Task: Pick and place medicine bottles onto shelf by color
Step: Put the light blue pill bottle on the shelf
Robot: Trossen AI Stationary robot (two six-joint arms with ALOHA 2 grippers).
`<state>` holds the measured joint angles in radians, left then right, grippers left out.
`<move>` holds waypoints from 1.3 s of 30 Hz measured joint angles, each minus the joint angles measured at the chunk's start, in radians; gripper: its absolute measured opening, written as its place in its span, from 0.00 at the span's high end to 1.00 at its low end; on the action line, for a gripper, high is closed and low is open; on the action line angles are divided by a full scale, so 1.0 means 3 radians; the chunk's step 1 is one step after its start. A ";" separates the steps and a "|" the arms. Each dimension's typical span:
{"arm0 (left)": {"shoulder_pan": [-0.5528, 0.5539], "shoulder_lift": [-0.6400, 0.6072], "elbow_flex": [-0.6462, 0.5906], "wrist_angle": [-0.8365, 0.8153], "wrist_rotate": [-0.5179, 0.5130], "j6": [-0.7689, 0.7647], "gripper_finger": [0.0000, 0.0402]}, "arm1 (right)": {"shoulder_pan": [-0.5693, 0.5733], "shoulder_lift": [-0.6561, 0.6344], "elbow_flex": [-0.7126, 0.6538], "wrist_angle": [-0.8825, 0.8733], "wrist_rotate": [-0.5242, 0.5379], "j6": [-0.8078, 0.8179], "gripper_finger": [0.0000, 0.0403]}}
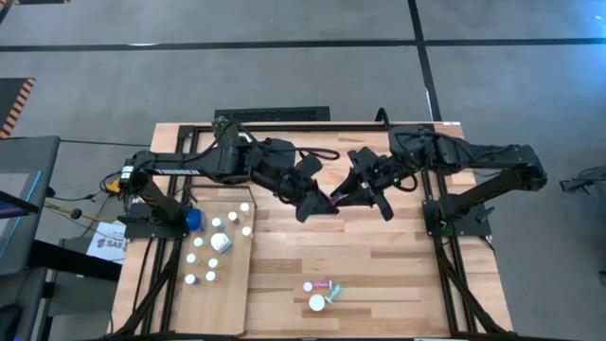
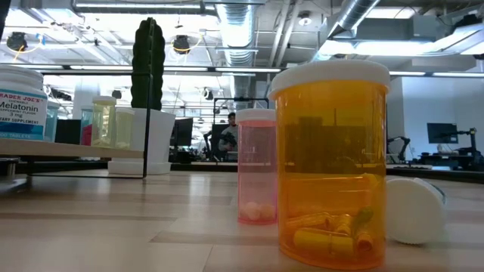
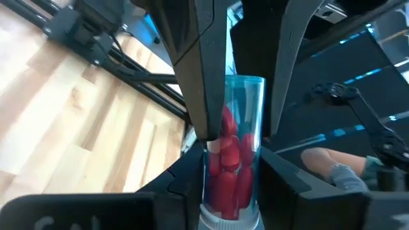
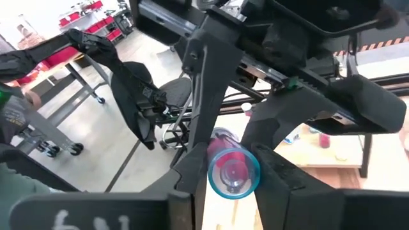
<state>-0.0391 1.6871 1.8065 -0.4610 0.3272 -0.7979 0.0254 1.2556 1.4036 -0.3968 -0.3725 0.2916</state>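
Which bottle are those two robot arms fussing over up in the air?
Look over the middle of the table, where the left gripper and right gripper meet. Between them is a clear blue bottle full of red pills, the only bottle off the table; the others stand on the shelf or table.

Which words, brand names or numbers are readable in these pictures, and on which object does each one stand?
"TRADER JOE'S": on the white bottle at the far left of the low view, standing on the shelf.
"Melatonin": same label, large letters.
"3 mg": same label, small and barely legible.
"...ARY SUPPLEMENT": same label, its beginning cut off by the picture's edge.
"SAG": on a white sheet beside the table in the high view; the rest is hidden.
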 joint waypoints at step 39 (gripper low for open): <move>-0.0070 0.0000 0.0000 0.1451 -0.2152 0.4367 0.50 | -0.0853 -0.0875 -0.0001 0.0044 0.0196 0.0783 0.72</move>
<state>-0.0601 1.6871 1.8065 -0.0257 -0.3184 0.5123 -0.2306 0.9930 1.4033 -0.3835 -0.3138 0.5264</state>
